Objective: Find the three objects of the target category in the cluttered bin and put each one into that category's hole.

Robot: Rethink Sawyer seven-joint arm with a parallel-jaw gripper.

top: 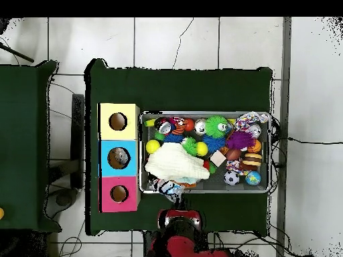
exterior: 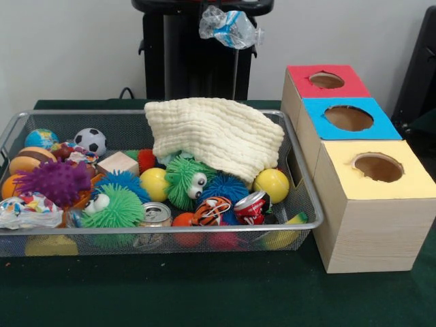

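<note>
Over the green tabletop [exterior: 204, 293], only the overhead view shows the white tiled floor [top: 167, 40], with loose cables, and a second green table [top: 23, 134] standing apart. Only the front view shows the pale wall [exterior: 68, 48] behind, and how high things sit.

One wire mesh bin [exterior: 300, 170] takes up about a third of the tabletop. Three wooden boxes stand in a row just beside one of its short ends: the red box [exterior: 323, 82], the blue box [exterior: 349, 117] and the yellow box [exterior: 378, 170]. Each has one round hole in its top.

One cream cloth [exterior: 214, 133] is heaped against the bin's long edge and hides what lies under it. Around it I count:
- five spiky toys: one purple [exterior: 54, 182], two green and two blue
- two yellow balls [exterior: 272, 184]
- one soccer ball [exterior: 90, 141]
- one wooden block [exterior: 117, 163]
- two crushed cans, silver [exterior: 155, 213] and red [exterior: 251, 204], at the other long edge

The gripper [exterior: 214, 8] is clenched on a crumpled clear bottle [exterior: 231, 27]. In the front view the bottle hangs well above the cloth. From overhead it sits over the bin's long edge, at the corner nearest the red box.
</note>
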